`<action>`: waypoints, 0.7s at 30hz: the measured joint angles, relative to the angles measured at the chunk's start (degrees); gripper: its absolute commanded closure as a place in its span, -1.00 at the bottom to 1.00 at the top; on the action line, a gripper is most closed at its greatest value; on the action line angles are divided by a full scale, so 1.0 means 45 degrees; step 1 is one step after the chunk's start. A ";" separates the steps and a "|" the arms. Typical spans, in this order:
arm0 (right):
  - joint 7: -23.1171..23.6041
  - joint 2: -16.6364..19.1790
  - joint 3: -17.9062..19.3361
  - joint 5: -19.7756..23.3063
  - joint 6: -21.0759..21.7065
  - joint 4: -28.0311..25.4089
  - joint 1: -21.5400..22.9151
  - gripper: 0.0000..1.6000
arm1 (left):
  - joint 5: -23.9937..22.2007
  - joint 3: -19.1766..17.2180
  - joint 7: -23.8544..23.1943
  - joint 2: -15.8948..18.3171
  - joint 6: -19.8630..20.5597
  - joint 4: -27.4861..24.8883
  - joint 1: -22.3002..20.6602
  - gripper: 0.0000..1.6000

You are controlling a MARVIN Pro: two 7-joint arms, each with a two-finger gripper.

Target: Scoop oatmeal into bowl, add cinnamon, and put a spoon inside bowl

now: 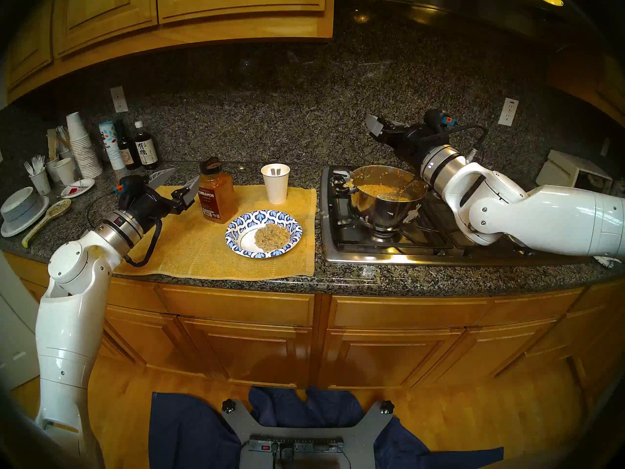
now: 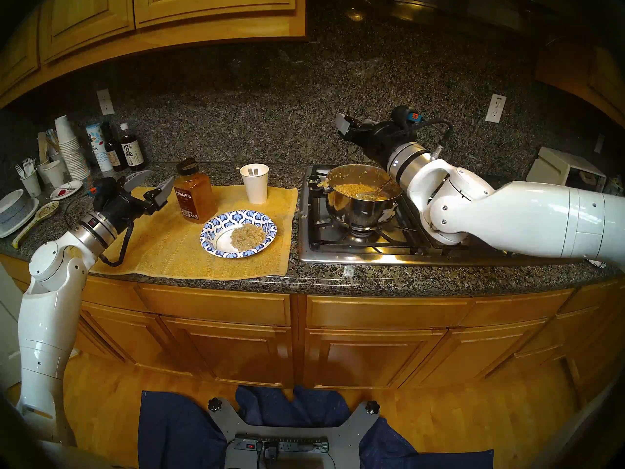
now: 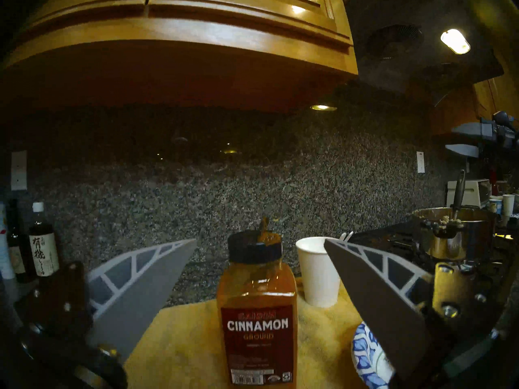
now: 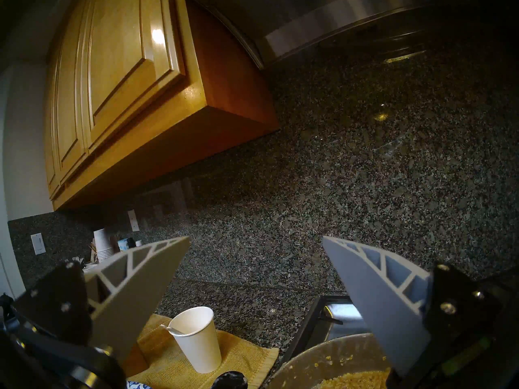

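Left claw (image 3: 259,246), spread wide and empty, faces the cinnamon (image 3: 257,307), standing just ahead between its fingers.

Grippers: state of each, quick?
Left gripper: open, empty, facing the cinnamon bottle.
Right gripper: open, empty, above the pot.

We see a speckled granite tabletop (image 1: 338,282), polished and glossy, under a coarse-woven yellow cloth mat (image 1: 189,251). The bowl (image 1: 236,225) looks like matt printed paper, and the oatmeal (image 1: 272,238) in it is lumpy and grainy. The cinnamon (image 1: 217,198) is in clear glossy plastic with a dark cap. The pot (image 1: 382,206) is shiny mirror-like steel. The paper cup (image 1: 276,187) is plain matt white, and the cabinets (image 1: 236,336) are varnished wood.
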 measured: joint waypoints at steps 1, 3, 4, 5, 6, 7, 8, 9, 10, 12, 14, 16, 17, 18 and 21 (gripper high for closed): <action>0.0000 0.0000 -0.0001 0.0000 0.0000 -0.0001 0.0000 -1.00 | 0.0036 0.0020 0.0003 0.0014 0.0015 0.0056 0.0005 -1.00; 0.0001 0.0003 -0.0002 0.0000 -0.0002 -0.0002 0.0000 -1.00 | 0.0104 0.0082 0.0007 0.0051 0.0060 0.0169 0.0002 -1.00; 0.0002 0.0004 -0.0003 0.0000 -0.0002 -0.0002 0.0000 -1.00 | 0.0150 0.0153 0.0011 0.0083 0.0103 0.0246 -0.0016 -1.00; 0.0003 0.0004 -0.0004 0.0000 -0.0002 -0.0002 0.0000 -1.00 | 0.0195 0.0228 0.0014 0.0110 0.0145 0.0319 -0.0042 -1.00; 0.0005 0.0005 -0.0004 0.0000 -0.0003 -0.0003 0.0000 -1.00 | 0.0256 0.0362 0.0015 0.0148 0.0224 0.0426 -0.0092 -1.00; 0.0005 0.0005 -0.0005 0.0000 -0.0003 -0.0003 0.0000 -1.00 | 0.0284 0.0445 0.0015 0.0168 0.0287 0.0484 -0.0125 -1.00; 0.0006 0.0006 -0.0006 0.0000 -0.0003 -0.0003 0.0000 -1.00 | 0.0328 0.0572 0.0012 0.0200 0.0387 0.0566 -0.0180 -1.00; 0.0007 0.0006 -0.0006 0.0000 -0.0003 -0.0003 0.0000 -1.00 | 0.0366 0.0687 0.0000 0.0228 0.0473 0.0646 -0.0238 -1.00; 0.0008 0.0007 -0.0007 0.0000 -0.0003 -0.0002 0.0000 -1.00 | 0.0404 0.0790 -0.0006 0.0248 0.0539 0.0724 -0.0296 -1.00; 0.0011 0.0008 -0.0009 0.0000 -0.0003 -0.0002 0.0000 -1.00 | 0.0496 0.1019 -0.0008 0.0288 0.0652 0.0947 -0.0461 -1.00; 0.0014 0.0009 -0.0010 0.0000 -0.0003 -0.0002 0.0000 -1.00 | 0.0586 0.1184 0.0000 0.0307 0.0711 0.1173 -0.0613 -1.00; 0.0016 0.0009 -0.0012 0.0000 -0.0003 -0.0002 0.0000 -1.00 | 0.0694 0.1329 0.0063 0.0320 0.0728 0.1403 -0.0766 -1.00; 0.0018 0.0009 -0.0012 0.0000 -0.0003 -0.0001 0.0000 -1.00 | 0.0742 0.1375 0.0101 0.0324 0.0725 0.1494 -0.0831 -1.00; 0.0019 0.0010 -0.0013 0.0000 -0.0003 -0.0001 0.0000 -1.00 | 0.0789 0.1409 0.0140 0.0329 0.0714 0.1581 -0.0899 -1.00; 0.0024 0.0010 -0.0015 0.0000 -0.0003 0.0000 0.0000 -1.00 | 0.0904 0.1446 0.0237 0.0350 0.0679 0.1785 -0.1091 -1.00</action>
